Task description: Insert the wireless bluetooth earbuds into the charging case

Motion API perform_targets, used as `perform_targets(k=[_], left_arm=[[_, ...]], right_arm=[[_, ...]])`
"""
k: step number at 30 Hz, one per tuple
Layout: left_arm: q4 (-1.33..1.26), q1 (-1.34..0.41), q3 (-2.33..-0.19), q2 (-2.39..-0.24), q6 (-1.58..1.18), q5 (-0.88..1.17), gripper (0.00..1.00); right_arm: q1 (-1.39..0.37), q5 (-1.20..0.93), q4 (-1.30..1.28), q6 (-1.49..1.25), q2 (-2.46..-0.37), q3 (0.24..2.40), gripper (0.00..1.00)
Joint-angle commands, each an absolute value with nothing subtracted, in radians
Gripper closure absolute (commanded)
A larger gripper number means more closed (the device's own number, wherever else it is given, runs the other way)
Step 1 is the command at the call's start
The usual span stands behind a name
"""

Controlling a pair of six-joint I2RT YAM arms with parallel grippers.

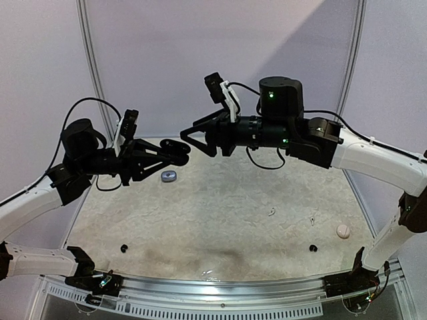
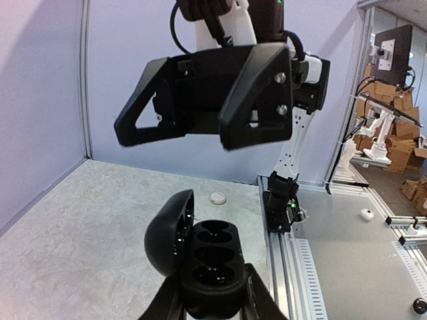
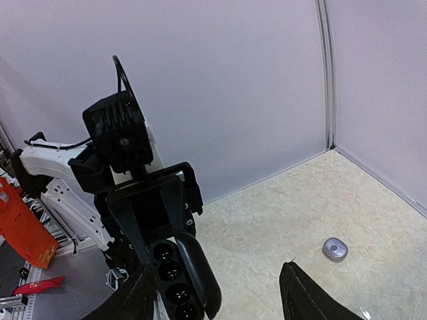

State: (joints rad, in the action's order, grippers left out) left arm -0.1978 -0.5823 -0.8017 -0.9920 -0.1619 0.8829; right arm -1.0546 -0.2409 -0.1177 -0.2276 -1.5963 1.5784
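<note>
The open charging case (image 2: pixel 210 267) is pinched in my left fingers (image 2: pixel 260 303), just before my right fingers (image 2: pixel 253 93), which are spread wide and empty. A white earbud (image 1: pixel 272 212) lies well below them on the desk (image 1: pixel 220 220). With the case held in midair, a nudge could spill a loosely seated bud.

Top view: high behind both bases (image 1: pixel 100 283), looking down and forward over the whole tabletop (image 1: pixel 220 220) to the back wall (image 1: pixel 200 53). Left wrist view: close behind the open case (image 2: pixel 213 267), facing rightward at the right arm (image 2: pixel 303 70). Right wrist view: opposite, facing leftward, near that case. Shared by all three: case, tabletop.
</note>
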Motion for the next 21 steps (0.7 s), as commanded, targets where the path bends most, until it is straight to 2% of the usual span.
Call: perform_targets(k=[1,5,7,10,13,16,21], left_arm=[[-0.216,-0.588,-0.783,-0.983,-0.173,0.867,1.00],[-0.216,-0.585,-0.780,-0.981,-0.177,0.860,1.00],[-0.216,-0.583,-0.777,-0.977,-0.179,0.850,1.00],[-0.231,-0.581,-0.766,-0.971,-0.188,0.830,1.00],[-0.260,-0.580,-0.751,-0.965,-0.196,0.819,1.00],[-0.271,-0.580,-0.744,-0.964,-0.195,0.823,1.00],[-0.291,-0.578,-0.733,-0.961,-0.194,0.824,1.00]], right_arm=[[-1.044,-0.280,-0.096,-0.271,-1.548,1.614,0.35],[-1.027,-0.221,-0.164,-0.285,-1.532,1.611,0.35],[-1.012,-0.103,-0.266,-0.321,-1.516,1.610,0.35],[-0.979,0.210,-0.538,-0.424,-1.483,1.597,0.37],[-0.930,0.385,-0.856,-0.624,-1.456,1.538,0.42],[-0.894,0.435,-1.048,-0.782,-1.392,1.405,0.46],[-0.854,0.387,-1.131,-1.062,-1.220,1.090,0.51]])
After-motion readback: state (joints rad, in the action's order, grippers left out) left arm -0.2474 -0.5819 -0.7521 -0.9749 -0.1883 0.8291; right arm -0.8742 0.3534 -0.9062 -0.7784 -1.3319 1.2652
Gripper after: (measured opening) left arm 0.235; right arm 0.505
